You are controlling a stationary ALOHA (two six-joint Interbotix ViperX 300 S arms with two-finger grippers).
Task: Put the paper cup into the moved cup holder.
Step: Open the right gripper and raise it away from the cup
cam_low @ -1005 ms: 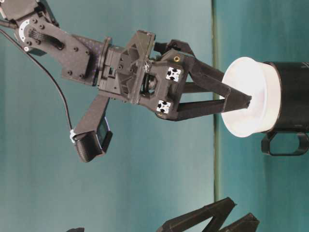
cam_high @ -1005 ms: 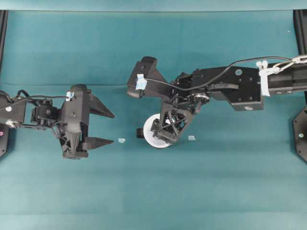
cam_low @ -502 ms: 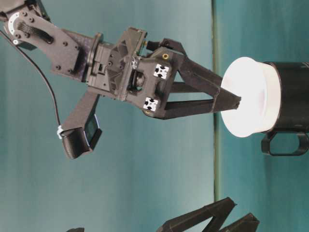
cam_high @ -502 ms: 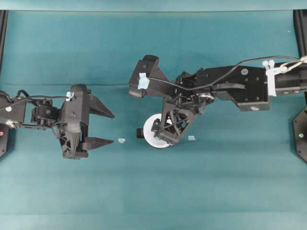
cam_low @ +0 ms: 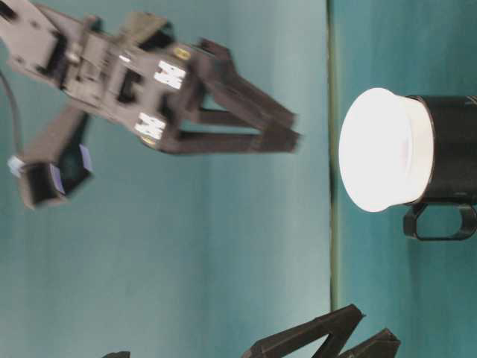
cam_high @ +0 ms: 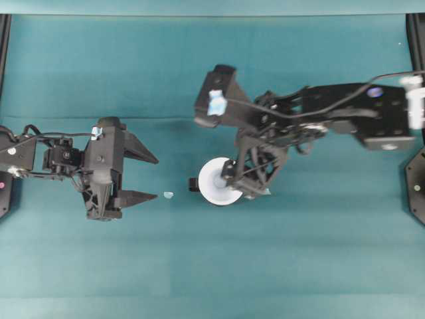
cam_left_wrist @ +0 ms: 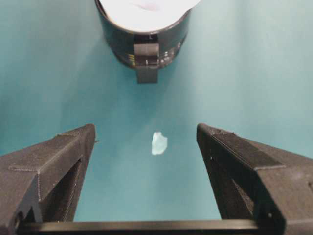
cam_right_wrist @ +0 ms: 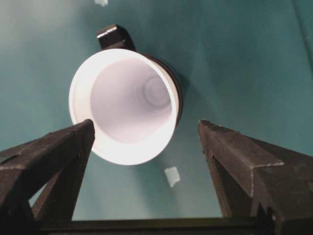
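Note:
The white paper cup point(cam_high: 214, 183) sits upright inside the glossy black cup holder point(cam_low: 452, 146), whose small handle point(cam_high: 192, 184) points toward my left arm. The cup's rim point(cam_low: 378, 149) stands proud of the holder. My right gripper point(cam_low: 293, 128) hangs open above the cup, apart from it, with nothing between its fingers. In the right wrist view the cup point(cam_right_wrist: 126, 104) lies below and between the spread fingers of that gripper point(cam_right_wrist: 145, 126). My left gripper point(cam_high: 154, 177) rests open to the left, facing the holder point(cam_left_wrist: 142, 43) from a distance.
A small pale scrap of tape point(cam_high: 168, 195) lies on the teal cloth between the left gripper and the holder. Another scrap point(cam_right_wrist: 172, 176) lies just right of the cup. Black frame posts point(cam_high: 417, 40) stand at the side edges.
My right gripper has risen out of the cup's mouth and drawn back to the right, still open. The cup stays in the holder. The left arm has not moved.

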